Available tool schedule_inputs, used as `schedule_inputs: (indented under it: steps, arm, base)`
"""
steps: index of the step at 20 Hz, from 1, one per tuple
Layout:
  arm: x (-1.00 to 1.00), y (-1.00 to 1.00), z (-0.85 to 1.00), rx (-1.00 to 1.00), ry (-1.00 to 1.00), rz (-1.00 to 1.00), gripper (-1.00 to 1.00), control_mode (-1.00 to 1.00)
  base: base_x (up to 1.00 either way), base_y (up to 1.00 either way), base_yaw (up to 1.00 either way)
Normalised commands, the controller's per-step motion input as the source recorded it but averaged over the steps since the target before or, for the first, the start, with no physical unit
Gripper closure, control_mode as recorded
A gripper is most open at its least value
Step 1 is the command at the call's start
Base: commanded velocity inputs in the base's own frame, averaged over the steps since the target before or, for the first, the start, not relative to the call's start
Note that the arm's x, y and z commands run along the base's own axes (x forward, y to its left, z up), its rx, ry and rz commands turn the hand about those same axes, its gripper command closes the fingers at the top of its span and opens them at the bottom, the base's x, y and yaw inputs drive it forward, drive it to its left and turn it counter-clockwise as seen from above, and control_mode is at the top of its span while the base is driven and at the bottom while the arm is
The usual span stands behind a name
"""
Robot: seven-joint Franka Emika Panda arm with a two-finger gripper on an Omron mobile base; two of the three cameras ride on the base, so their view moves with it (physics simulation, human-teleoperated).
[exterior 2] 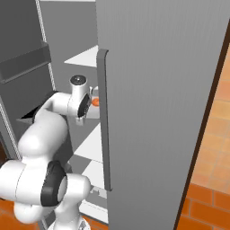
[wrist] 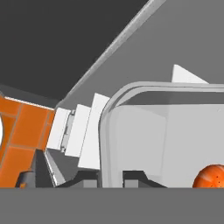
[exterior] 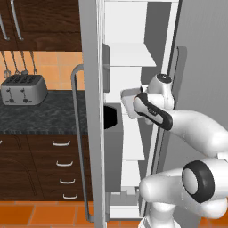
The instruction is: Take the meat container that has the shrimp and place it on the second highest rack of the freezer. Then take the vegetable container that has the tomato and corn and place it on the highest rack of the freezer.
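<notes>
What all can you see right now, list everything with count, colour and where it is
Freezer: one, grey with white lining, door open, centre.
Shelves: several, white, stacked inside the freezer.
Meat container: one, pale grey, held at its rim in the freezer opening.
Shrimp: one, orange-red, inside the container.
Toaster: one, silver, on the dark counter at left.
Drawers: four, dark wood, under the counter.
Floor: orange tiles.
Arm: one, white.
Fingers: two, dark, either side of the container's rim.

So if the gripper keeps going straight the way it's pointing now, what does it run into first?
The gripper is already clamped on the rim of the meat container holding the shrimp. Straight on, the container would probably meet the freezer interior; depth is unclear.
</notes>
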Motion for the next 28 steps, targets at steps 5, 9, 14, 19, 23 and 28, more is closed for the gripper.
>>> schedule_inputs:
  steps: [5,9,14,19,23,28]
  arm:
    - [0.63,0.03,-0.1,0.0,0.0,0.0,1.0,-1.0]
    - [0.61,0.0,-0.29,0.0,0.0,-0.02,1.0,-1.0]
    - [0.62,0.0,-0.28,0.0,0.0,-0.09,1.0,-1.0]
    - [0.7,0.0,-0.28,0.0,0.0,-0.13,1.0,-1.0]
    - [0.89,-0.11,-0.23,0.01,0.0,-0.08,1.0,-1.0]
    - [0.94,-0.04,-0.35,0.0,0.0,-0.05,1.0,-1.0]
  base:
    - [0.0,0.0,0.0]
    - [0.0,0.0,0.0]
    - [0.0,0.0,0.0]
    - [0.0,0.0,0.0]
    - [0.0,0.0,0.0]
    - [0.0,0.0,0.0]
